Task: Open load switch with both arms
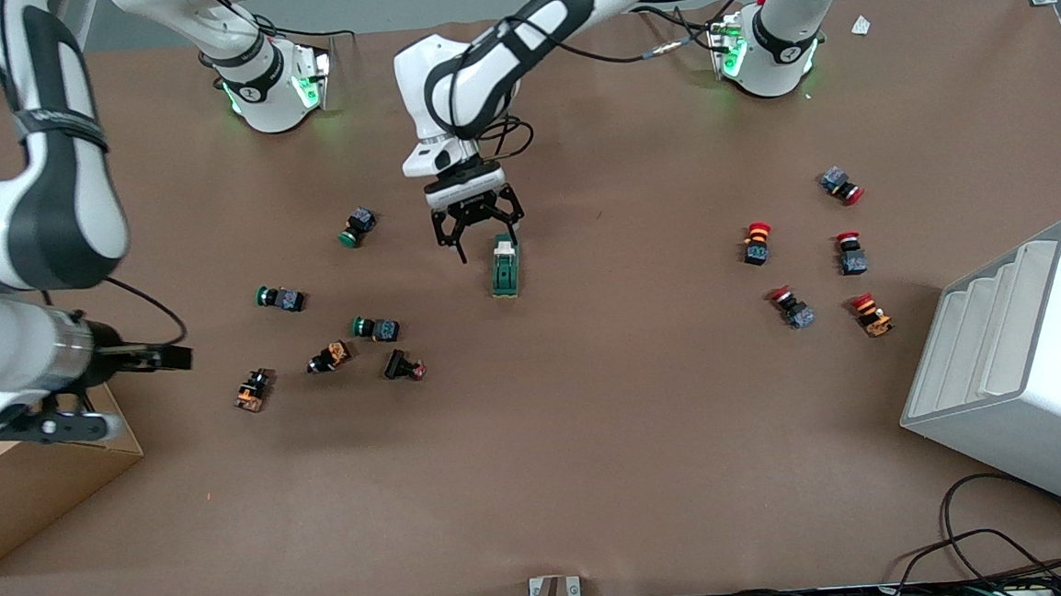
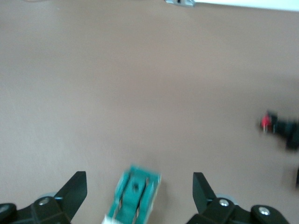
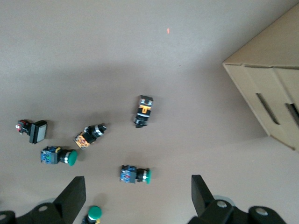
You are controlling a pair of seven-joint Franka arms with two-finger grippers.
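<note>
The load switch, a dark green block with a white tab at the end toward the robots' bases, lies flat near the middle of the table. My left gripper hangs low over its tab end and is open. In the left wrist view the load switch lies between the spread fingers of the left gripper, which do not touch it. My right gripper is held high over the right arm's end of the table, beside the cardboard box. In the right wrist view the right gripper is open and holds nothing.
Green, orange and black push-buttons are scattered toward the right arm's end. Red-capped push-buttons lie toward the left arm's end. A white slotted rack stands at that end, and a cardboard box stands under the right arm. Cables lie at the table's front edge.
</note>
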